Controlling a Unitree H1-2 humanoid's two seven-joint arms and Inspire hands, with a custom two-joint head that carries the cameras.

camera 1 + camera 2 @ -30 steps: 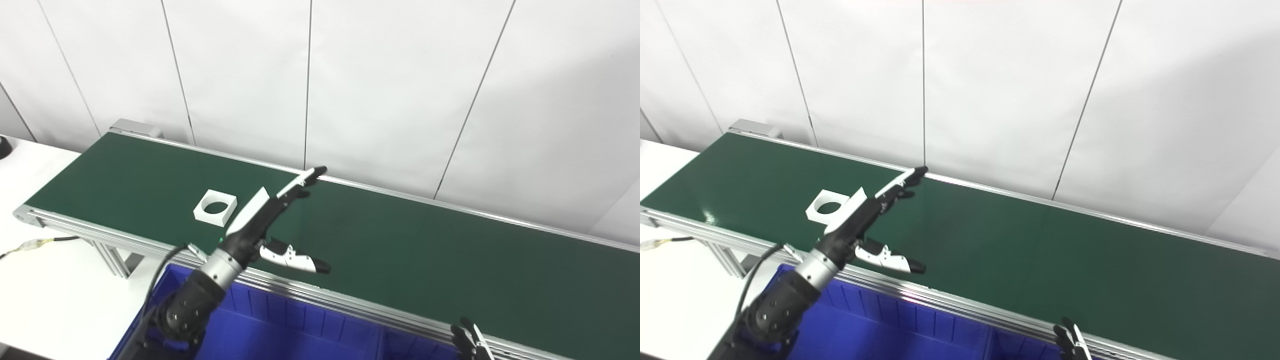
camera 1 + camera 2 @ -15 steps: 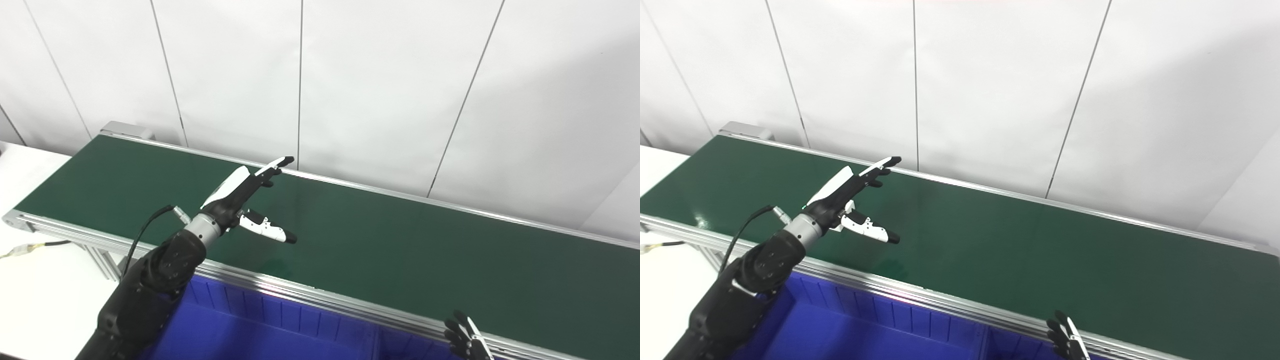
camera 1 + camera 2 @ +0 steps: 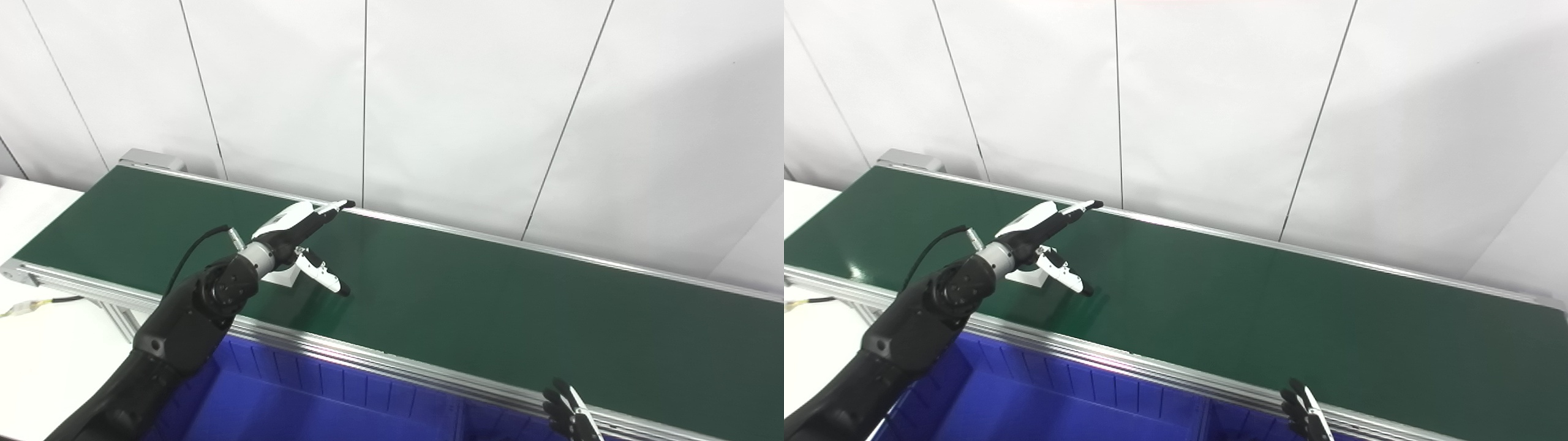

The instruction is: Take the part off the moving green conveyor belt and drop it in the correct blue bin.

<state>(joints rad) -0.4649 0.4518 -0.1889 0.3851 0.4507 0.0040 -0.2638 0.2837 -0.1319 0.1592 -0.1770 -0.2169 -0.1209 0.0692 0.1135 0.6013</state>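
Most of the white part (image 3: 283,277) is hidden behind the left hand (image 3: 293,231); only a corner of it shows below the wrist, lying on the green conveyor belt (image 3: 465,294) toward the belt's near edge and left end. Whether the hand touches the part cannot be told from either view. The left hand is spread wide and holds nothing: its fingers (image 3: 334,206) reach out flat toward the belt's far rail, while the thumb (image 3: 323,278) angles down and to the right, its tip close over the belt surface. The dark forearm runs back down to the lower left corner, crossing the belt's near rail.

The right hand (image 3: 1303,416) is cut off by the bottom edge; only its dark and white fingers show, just in front of the near rail, and its state cannot be told.

The blue bin (image 3: 343,392) sits below the belt's near rail, cropped by the frame so only its ribbed back wall and part of its floor appear. At far left a strip of white desk (image 3: 37,355) carries a cable.
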